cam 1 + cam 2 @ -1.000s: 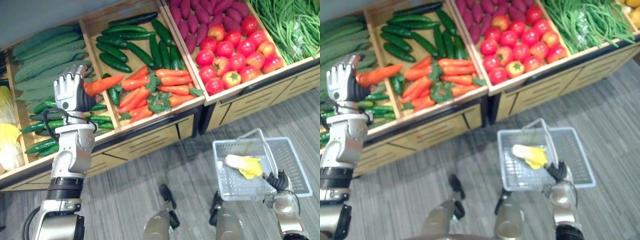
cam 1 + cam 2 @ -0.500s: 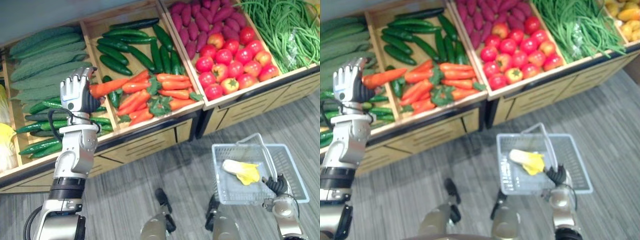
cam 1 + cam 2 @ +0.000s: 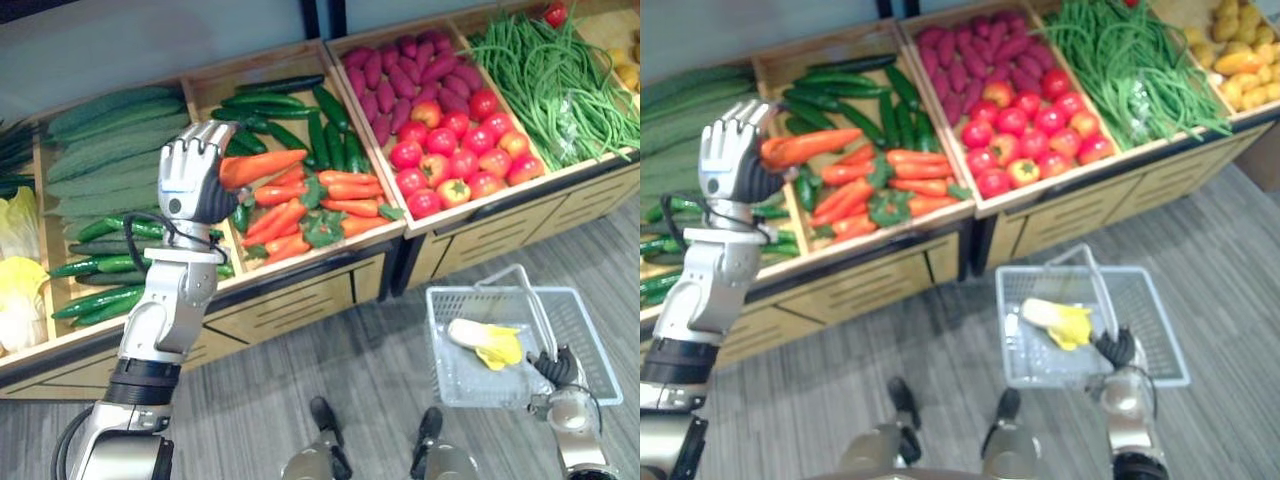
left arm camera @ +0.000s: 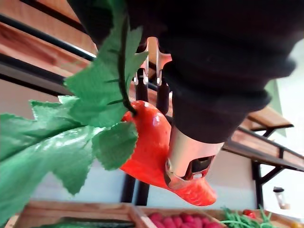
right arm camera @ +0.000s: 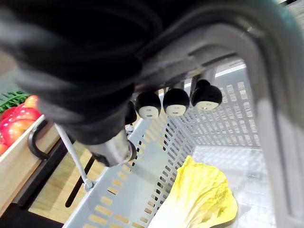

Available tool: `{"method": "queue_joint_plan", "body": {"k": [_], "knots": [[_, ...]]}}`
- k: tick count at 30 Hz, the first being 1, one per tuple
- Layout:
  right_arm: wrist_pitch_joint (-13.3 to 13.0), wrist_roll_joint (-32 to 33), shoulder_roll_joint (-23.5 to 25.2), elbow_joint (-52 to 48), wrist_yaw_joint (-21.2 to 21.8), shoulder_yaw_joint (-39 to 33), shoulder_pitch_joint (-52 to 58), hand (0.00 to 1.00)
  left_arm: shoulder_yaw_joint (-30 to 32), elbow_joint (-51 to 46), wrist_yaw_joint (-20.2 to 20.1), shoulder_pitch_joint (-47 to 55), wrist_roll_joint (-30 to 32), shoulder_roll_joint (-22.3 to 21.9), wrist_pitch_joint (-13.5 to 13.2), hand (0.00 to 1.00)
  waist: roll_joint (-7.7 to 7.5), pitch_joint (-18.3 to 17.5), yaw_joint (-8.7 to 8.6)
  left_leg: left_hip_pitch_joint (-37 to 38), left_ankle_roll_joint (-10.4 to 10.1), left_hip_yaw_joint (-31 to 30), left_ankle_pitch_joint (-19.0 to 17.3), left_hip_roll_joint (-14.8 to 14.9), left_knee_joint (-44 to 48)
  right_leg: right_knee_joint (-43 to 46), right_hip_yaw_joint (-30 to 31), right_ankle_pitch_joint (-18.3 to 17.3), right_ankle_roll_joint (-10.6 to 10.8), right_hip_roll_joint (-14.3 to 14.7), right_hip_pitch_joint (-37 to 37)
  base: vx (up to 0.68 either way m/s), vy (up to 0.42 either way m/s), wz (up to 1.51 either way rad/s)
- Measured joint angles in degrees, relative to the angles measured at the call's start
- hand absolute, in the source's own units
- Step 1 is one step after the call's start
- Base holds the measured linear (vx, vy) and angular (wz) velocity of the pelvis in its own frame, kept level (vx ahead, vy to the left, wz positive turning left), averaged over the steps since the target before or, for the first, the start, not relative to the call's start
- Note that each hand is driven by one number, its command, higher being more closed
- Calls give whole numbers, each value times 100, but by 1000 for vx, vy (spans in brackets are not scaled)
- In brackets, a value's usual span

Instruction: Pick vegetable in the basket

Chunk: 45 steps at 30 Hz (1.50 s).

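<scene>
I judge the task is partly done. The grey basket (image 3: 437, 330) hangs well apart from the crate of carrots (image 3: 330, 250), and it already holds a yellow cabbage (image 3: 485, 340). The right hand (image 3: 556, 368) has its fingers curled round the handle. One carrot (image 3: 262, 167) is in the air above the crate; carrying it over and dropping it in are left. The left hand (image 3: 190, 180) has its fingers clamped on the leafy end, it seems, and the tip sticks out past them.
</scene>
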Motion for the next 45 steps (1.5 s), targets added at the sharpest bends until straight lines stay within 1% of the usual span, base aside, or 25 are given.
{"method": "queue_joint_plan", "body": {"k": [2,4,7,8,9,11,13,16,17,20,22,24,26,30,34,39,42,44,45], "knots": [[12,-101,-16,2,7,6,-16,100,-57,-39,-25,3,-9,-109,-74,100,1,-1,-1,109,23,-25,16,-6,0,-39,-38,0,1,0,146,28,3,7],[28,-102,-33,22,17,36,-63,100,-162,-171,-63,51,-13,-114,-120,100,4,-34,2,159,-15,-44,-17,-3,0,-63,-57,0,3,8,216,10,-1,3],[49,-99,-38,186,17,39,-207,100,-268,-348,-124,179,-39,-148,-259,100,30,-134,3,163,-5,-49,-24,-4,0,-87,-60,6,12,12,236,0,0,0],[84,-99,-38,185,17,41,-230,100,-305,-400,-166,200,-143,-167,-304,100,38,-141,4,171,-4,-57,-24,-6,0,-88,-68,7,14,10,250,13,1,4],[127,-99,-38,187,17,45,-251,100,-366,-468,-174,200,-240,-222,-316,100,42,-144,8,174,-3,-69,-23,-8,0,-89,-81,8,16,9,263,14,1,5],[144,-99,-38,215,21,67,-279,100,-439,-491,-182,201,-240,-338,-323,100,42,-144,5,208,-2,-85,-22,-11,0,-97,-96,11,19,8,311,5,0,2],[153,-99,-38,257,21,103,-287,100,-564,-496,-195,203,-248,-348,-326,100,42,-159,8,245,0,-77,-26,-12,0,-101,-91,10,19,7,344,0,0,0],[168,-100,-39,321,31,293,-302,100,-823,-518,-260,203,-254,-467,-373,100,52,-272,3,251,0,-61,-27,-9,0,-112,-79,11,20,11,344,0,0,0],[170,-102,-40,325,46,378,-307,100,-943,-600,-298,205,-361,-578,-418,100,54,-289,5,261,1,-54,-27,-8,0,-111,-74,11,20,12,350,0,0,0],[170,-105,-40,324,58,534,-339,100,-1179,-765,-367,204,-450,-619,-498,100,57,-292,0,295,1,-27,-27,-4,0,-111,-46,17,27,15,361,13,-2,-4],[184,-108,-40,324,71,604,-343,100,-1322,-782,-410,211,-454,-742,-507,100,61,-295,0,363,6,-18,-40,-5,0,-126,-39,19,31,16,434,20,-1,-4],[190,-107,-40,292,94,723,-347,100,-1470,-783,-427,214,-455,-873,-534,100,64,-381,-8,367,3,-4,-45,-3,0,-147,-27,24,37,22,433,23,-4,-4],[201,-110,-40,165,174,774,-346,100,-1608,-783,-447,214,-458,-1001,-554,100,82,-414,-11,368,3,16,-51,-2,0,-185,-6,37,56,31,433,17,-3,-7],[200,-109,-41,-223,267,988,-346,100,-2102,-781,-562,215,-462,-1222,-564,100,90,-419,-15,461,5,167,-94,2,0,-243,159,88,59,48,436,10,0,-19],[197,-100,-41,-652,289,1108,-337,100,-2510,-715,-688,223,-560,-1429,-654,100,95,-422,-143,491,22,250,-121,-2,0,-293,237,119,67,56,429,21,-3,-12],[141,-94,-41,-1106,323,1204,-179,100,-2821,-302,-824,216,-641,-1731,-687,100,108,-430,-192,578,-14,413,-165,7,0,-328,398,126,77,74,413,25,-17,-17],[132,-65,-41,-1311,417,1247,-82,100,-3026,38,-860,213,-638,-1881,-682,100,109,-431,-289,617,-18,474,-180,1,0,-377,461,134,89,79,427,29,-18,-12],[127,-45,-40,-1487,440,1298,60,100,-3112,257,-866,211,-630,-1968,-674,100,109,-431,-297,653,-18,524,-192,1,0,-392,528,138,91,87,420,33,-19,-18],[127,-44,-40,-1566,445,1347,127,100,-3139,404,-877,209,-620,-2082,-659,100,109,-431,-302,684,-18,592,-207,8,0,-405,583,159,63,98,416,18,-21,-21]]}}
